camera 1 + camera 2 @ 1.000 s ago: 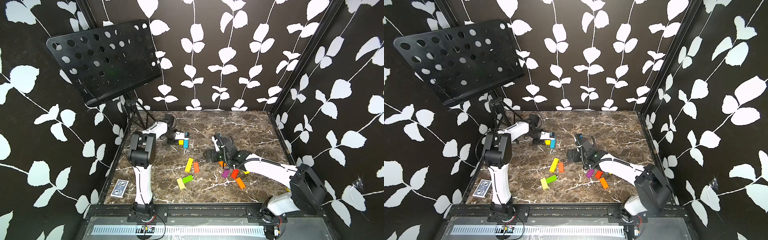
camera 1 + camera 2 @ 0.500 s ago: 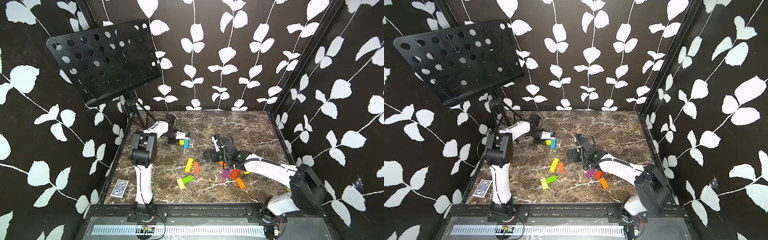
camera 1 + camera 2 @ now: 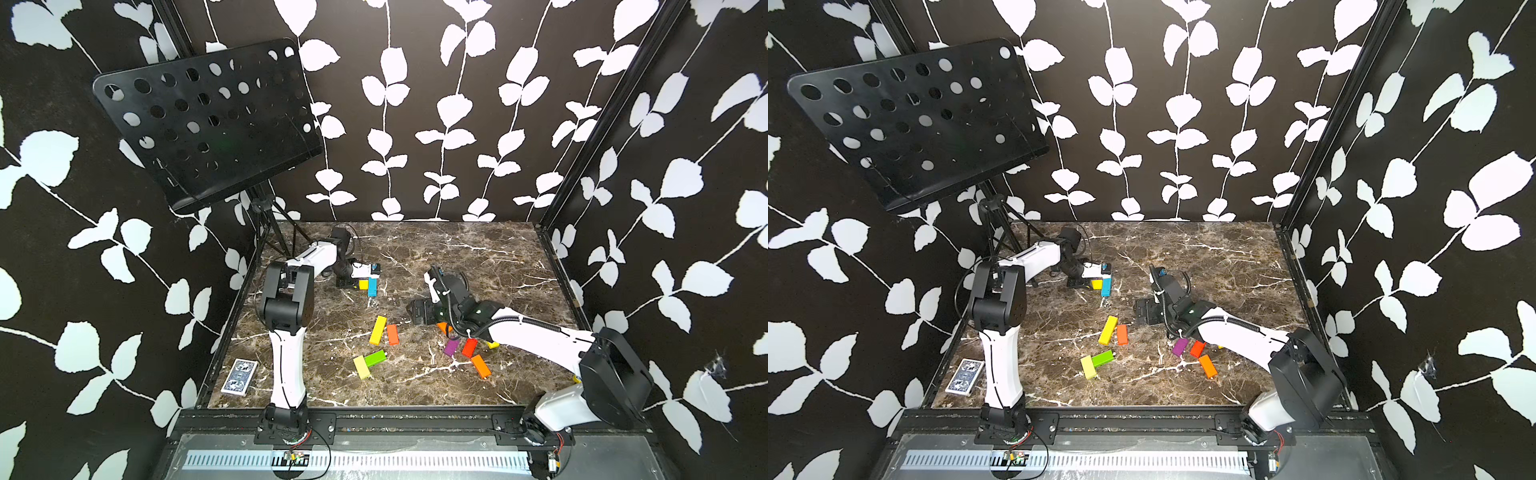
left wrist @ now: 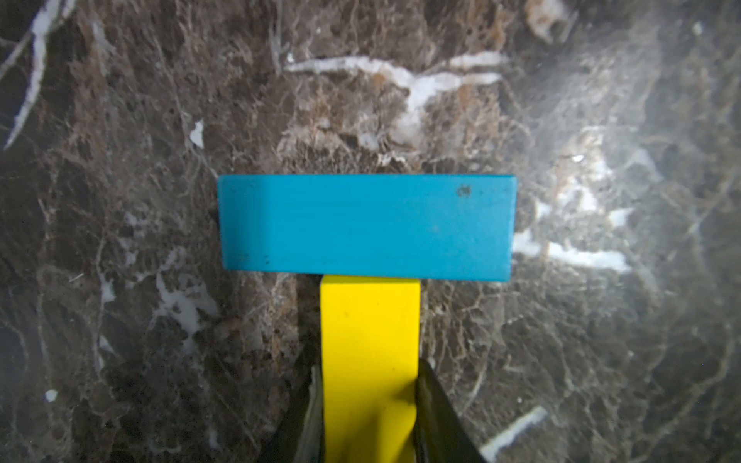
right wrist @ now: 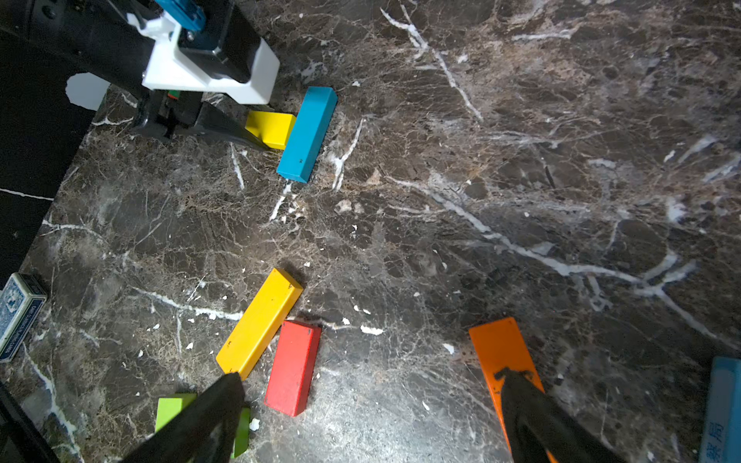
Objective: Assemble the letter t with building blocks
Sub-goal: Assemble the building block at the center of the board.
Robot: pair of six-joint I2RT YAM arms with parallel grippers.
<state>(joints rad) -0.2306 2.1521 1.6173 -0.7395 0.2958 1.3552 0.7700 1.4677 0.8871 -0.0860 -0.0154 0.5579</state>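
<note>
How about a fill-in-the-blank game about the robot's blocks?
1. The left gripper pinches a short block coloured ____.
2. Its end touches a long block coloured ____.
3. The right gripper is wide ____, holding nothing.
4. The card box lies by the ____ arm's base.
Missing words: yellow, blue, open, left.

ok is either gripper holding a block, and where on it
The left gripper clamps the short yellow block by its long sides, at the end away from the blue block. The right gripper is open and holds nothing.
</note>
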